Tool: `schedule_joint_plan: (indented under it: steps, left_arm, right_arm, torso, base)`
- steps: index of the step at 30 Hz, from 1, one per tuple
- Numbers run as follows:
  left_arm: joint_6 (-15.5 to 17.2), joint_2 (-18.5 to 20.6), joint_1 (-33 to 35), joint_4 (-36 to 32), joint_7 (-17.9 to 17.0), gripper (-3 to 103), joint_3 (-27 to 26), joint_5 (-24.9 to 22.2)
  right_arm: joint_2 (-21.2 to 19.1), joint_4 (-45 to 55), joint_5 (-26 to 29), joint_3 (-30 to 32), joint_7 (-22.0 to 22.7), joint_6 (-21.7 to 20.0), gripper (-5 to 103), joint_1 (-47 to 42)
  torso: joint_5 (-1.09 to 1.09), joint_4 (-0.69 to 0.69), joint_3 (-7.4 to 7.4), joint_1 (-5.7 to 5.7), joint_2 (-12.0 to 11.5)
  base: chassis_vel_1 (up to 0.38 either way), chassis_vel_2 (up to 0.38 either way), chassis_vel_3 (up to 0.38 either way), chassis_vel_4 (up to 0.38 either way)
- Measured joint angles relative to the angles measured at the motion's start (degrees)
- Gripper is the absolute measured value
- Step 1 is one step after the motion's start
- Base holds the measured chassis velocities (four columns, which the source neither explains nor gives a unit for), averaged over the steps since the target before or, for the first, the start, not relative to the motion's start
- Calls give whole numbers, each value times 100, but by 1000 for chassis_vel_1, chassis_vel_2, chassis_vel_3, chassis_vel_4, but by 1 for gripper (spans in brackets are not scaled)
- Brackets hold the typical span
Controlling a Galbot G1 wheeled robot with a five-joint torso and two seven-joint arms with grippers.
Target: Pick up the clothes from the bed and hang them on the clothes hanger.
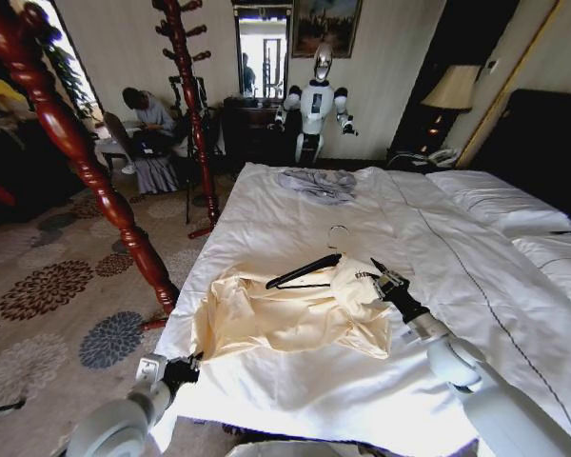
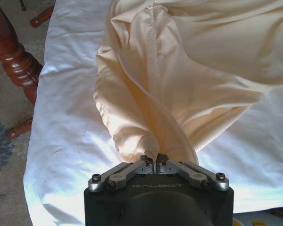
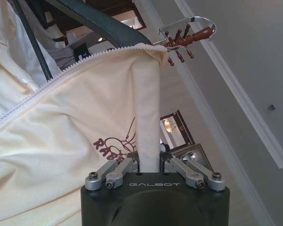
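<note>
The cream-yellow clothes [image 1: 285, 319] lie crumpled on the bed [image 1: 295, 390], near its left front part. The black clothes hanger [image 1: 305, 271] rests on the upper part of the garment, with its silver hook [image 1: 338, 234] sticking up in the air. At the garment's right upper edge, my right gripper [image 1: 383, 279] is shut on a fold of cream fabric [image 3: 61, 132] beside the zipper, and the hanger arm [image 3: 99, 21] runs just beyond it. My left gripper [image 1: 186, 367] sits at the bed's left front edge and pinches the garment's lower end [image 2: 188, 70].
A grey-blue garment [image 1: 316, 183] lies at the far end of the bed. Two reddish wooden coat stands [image 1: 86, 162] [image 1: 192, 105] rise left of the bed over patterned carpet. White pillows [image 1: 500, 200] are at the right. A white humanoid robot [image 1: 314, 105] stands by the far wall.
</note>
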Motion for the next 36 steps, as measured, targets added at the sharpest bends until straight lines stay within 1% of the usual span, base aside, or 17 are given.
schedule_joint_plan:
  steps: [5, 6, 8, 10, 12, 14, 16, 18, 19, 22, 25, 26, 27, 29, 31, 34, 36]
  left_arm:
    - [131, -56, -66, -22, -129, 2, 154, 81]
    - [139, -68, -140, -22, -155, -1, 168, 43]
    - [206, -77, -493, -32, -314, 9, 165, -182]
    - [233, -75, -654, -37, -384, 9, 132, -301]
    - [284, -66, -845, -37, -340, 20, 38, -444]
    - [318, -38, -907, -37, -85, 30, -66, -482]
    - [325, -18, -923, -37, 7, 30, -86, -484]
    - [330, 14, -929, -37, 69, 42, -88, -484]
    - [330, 24, -920, -35, 74, 47, -86, -484]
    - [330, 33, -851, -32, 66, 53, -103, -500]
    - [330, 61, -707, -26, -59, 69, -216, -538]
    - [330, 61, -707, -26, -59, 69, -216, -538]
    - [330, 71, -694, -24, -45, 75, -266, -525]
    - [310, 58, -931, -22, -50, 86, -261, -729]
    - [293, 45, -1100, -21, -110, 86, -243, -876]
    - [122, 13, -1919, -19, -509, 98, -199, -1633]
    - [4, 28, -2250, -14, -493, 100, -230, -1828]
  right_arm:
    - [-2, 21, 15, 8, 1, 0, 19, -11]
    - [-2, 26, 16, 8, 1, 0, 19, -11]
    - [0, 32, 17, 20, 1, -1, 19, -17]
    - [5, 32, 16, 30, 1, -1, 19, -23]
    - [21, 27, 11, 41, 2, -1, 19, -34]
    - [30, 18, 14, 24, 3, -2, 19, -35]
    - [30, 17, 14, 2, 3, -2, 19, -33]
    - [41, 17, 8, -18, 3, -5, 19, -17]
    - [49, 17, 7, -18, 4, -8, 19, -11]
    - [55, 9, 6, -2, 3, -9, 19, -10]
    - [42, -7, 13, 12, 3, -9, 19, -13]
    - [42, -7, 13, 12, 3, -9, 19, -13]
    - [40, -8, 19, 12, 4, -9, 19, -8]
    - [46, -8, 19, 4, 4, -9, 19, 16]
    - [50, -8, 18, -2, 4, -9, 19, 18]
    - [45, -5, 13, -5, 4, -9, 19, -3]
    - [33, -2, 12, -5, 4, -9, 19, -10]
  torso:
    - [0, -2, 0, 0, 0]
    - [0, -2, 0, 0, 0]
    - [-1, -2, 1, 0, 0]
    - [-1, -3, 1, 0, 0]
    - [-1, -3, 1, 1, 0]
    - [0, -2, 1, 1, 0]
    - [0, -2, 1, 1, 0]
    - [-1, -2, 1, 1, 0]
    - [-1, -1, 1, 1, 0]
    - [0, -1, 1, 1, 0]
    - [0, -1, 1, 1, 0]
    - [0, -1, 1, 1, 0]
    - [0, 0, 1, 0, 0]
    - [-1, 0, 1, 0, 0]
    - [0, 0, 1, 0, 0]
    - [-1, -4, 1, 1, 0]
    - [-1, -3, 1, 1, -1]
  base:
    - [0, 0, 0, 0]
    - [0, 0, 0, 0]
    - [0, 0, 0, 0]
    - [0, 0, 0, 0]
    - [0, 0, 0, 0]
    - [0, 0, 0, 0]
    - [0, 0, 0, 0]
    - [0, 0, 0, 0]
    - [0, 0, 0, 0]
    - [0, 0, 0, 0]
    - [0, 0, 0, 0]
    - [0, 0, 0, 0]
    - [0, 0, 0, 0]
    - [0, 0, 0, 0]
    - [0, 0, 0, 0]
    - [0, 0, 0, 0]
    - [0, 0, 0, 0]
